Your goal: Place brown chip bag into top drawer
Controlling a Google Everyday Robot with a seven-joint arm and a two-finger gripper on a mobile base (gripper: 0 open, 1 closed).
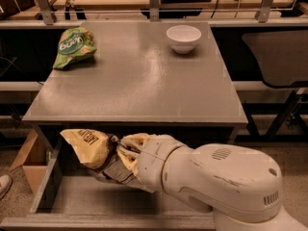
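Observation:
The brown chip bag (pixel 91 148) shows its tan-yellow end and grey printed back. It hangs crumpled over the open top drawer (pixel 48 186), just below the front edge of the grey cabinet top (pixel 139 85). My gripper (pixel 118 153) is opening on the bag from the right, above the drawer floor, towards the drawer's left half. The large white arm housing fills the lower right and hides the drawer's right side.
A green chip bag (pixel 73 46) lies at the back left of the cabinet top. A white bowl (pixel 183 37) stands at the back right. A cardboard box (pixel 30 163) sits on the floor left of the drawer.

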